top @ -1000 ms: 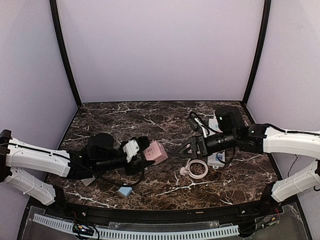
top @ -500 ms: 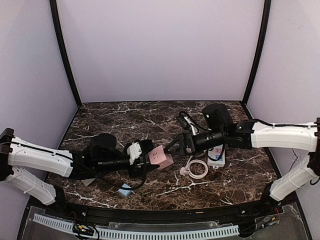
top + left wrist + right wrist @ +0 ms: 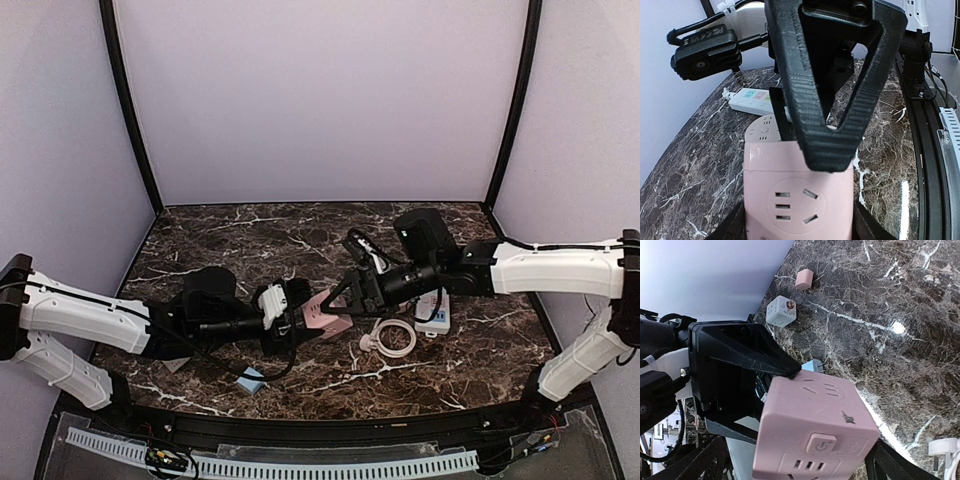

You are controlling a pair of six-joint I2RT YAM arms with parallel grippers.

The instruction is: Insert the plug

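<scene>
My left gripper [image 3: 296,316] is shut on a pink cube socket [image 3: 323,312], held just above the table and tilted. In the left wrist view the cube [image 3: 799,195] fills the space between my left gripper's [image 3: 800,222] fingers, one socket face upward. My right gripper [image 3: 335,298] stands open with its wide jaws on either side of the same cube [image 3: 812,420]; one right finger [image 3: 835,100] rests against the cube's far top edge. A white plug [image 3: 366,343] on a coiled white cable lies on the marble to the right of the cube, in no gripper.
A white power strip [image 3: 436,312] lies beneath the right arm, also in the left wrist view [image 3: 752,100]. A small blue block [image 3: 250,381] sits near the front edge. A small pink block [image 3: 804,278] and a white cube [image 3: 780,311] lie on the marble further off.
The right arm has swung left until its open jaws straddle the pink cube. The left gripper has carried the cube slightly right and tilted it flatter.
</scene>
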